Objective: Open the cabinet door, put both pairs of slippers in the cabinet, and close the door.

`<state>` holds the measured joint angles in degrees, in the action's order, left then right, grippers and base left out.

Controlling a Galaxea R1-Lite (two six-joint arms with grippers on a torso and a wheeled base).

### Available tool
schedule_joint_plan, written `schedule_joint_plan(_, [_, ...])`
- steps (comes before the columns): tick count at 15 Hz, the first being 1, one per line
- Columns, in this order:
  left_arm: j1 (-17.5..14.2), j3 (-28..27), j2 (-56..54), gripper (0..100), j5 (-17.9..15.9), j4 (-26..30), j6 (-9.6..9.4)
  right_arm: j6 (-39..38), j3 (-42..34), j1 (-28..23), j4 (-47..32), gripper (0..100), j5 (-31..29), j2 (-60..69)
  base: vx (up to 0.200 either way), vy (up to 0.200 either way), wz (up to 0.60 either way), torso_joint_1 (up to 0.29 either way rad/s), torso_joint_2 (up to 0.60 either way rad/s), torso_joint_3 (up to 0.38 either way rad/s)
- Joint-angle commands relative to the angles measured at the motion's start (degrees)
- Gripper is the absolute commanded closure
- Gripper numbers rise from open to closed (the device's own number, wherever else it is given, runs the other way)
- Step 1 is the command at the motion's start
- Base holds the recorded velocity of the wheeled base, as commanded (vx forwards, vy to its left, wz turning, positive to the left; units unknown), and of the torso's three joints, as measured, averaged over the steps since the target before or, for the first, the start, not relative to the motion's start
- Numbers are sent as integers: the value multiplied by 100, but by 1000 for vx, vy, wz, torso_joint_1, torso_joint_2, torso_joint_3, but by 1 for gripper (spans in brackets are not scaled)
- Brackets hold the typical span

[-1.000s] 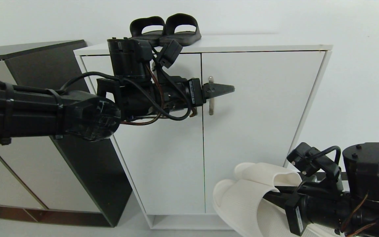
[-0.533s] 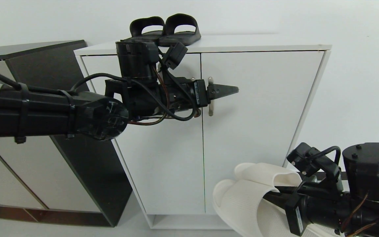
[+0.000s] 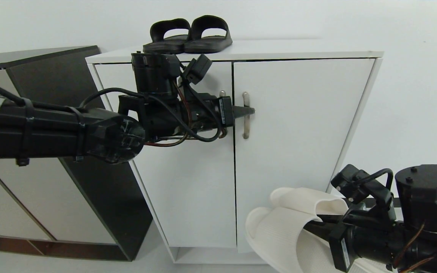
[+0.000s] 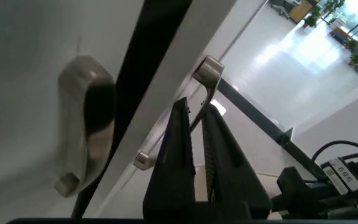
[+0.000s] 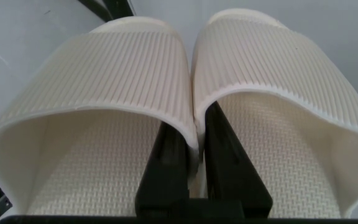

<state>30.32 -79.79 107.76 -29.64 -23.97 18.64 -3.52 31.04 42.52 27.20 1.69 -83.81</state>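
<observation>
White cabinet (image 3: 302,48): boxy, smooth matt panels, flat top surface, two tall flat doors. It stands on a pale floor (image 3: 157,261) against a plain wall. The left door (image 3: 188,189) sits flush. The right door (image 3: 298,151) sits slightly proud of it, with a dark gap along its top edge and down the seam between the two.

Dark cabinet (image 3: 101,197): just left of the white one, with a black side panel and pale glossy fronts.

White slippers (image 3: 283,231): a pair low at the near right in front of the right door, off the floor. They are soft and ribbed across the straps (image 5: 117,81), with a pebbled footbed and rounded toes pointing toward the cabinet. The right gripper (image 5: 196,134) reaches in from the heel end, fingers pressing the two inner strap edges together.

Black slippers (image 3: 190,36): moulded rubbery slides with wide arched straps, side by side on the top surface near its left end.

Left gripper (image 3: 247,111): level with the door handles, its arm coming in from the left across the left door. Its narrow, tapered fingers (image 4: 179,143) are nearly together, pinching the thin bar of the right handle (image 3: 246,121).

Right handle (image 4: 207,67): a slim, upright brushed-metal bar at the right door's inner edge.

Left handle (image 4: 86,124): matching, on the left door just across the seam.
</observation>
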Motion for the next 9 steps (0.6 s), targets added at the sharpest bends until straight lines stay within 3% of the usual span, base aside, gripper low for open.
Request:
schedule_joint_plan(1, [27,297,-317,100,-7,-3,8,1,-10,2,-4,100,15,23,0,0,0,0,0,0])
schedule_joint_plan(5, [97,1123,-1029,100,-7,-55,-18,18,-159,2,-30,100,657,313,0,0,0,0,0,0])
schedule_joint_plan(9, [176,1879,-1601,100,28,-346,-9,115,-177,2,-30,100,657,304,0,0,0,0,0,0])
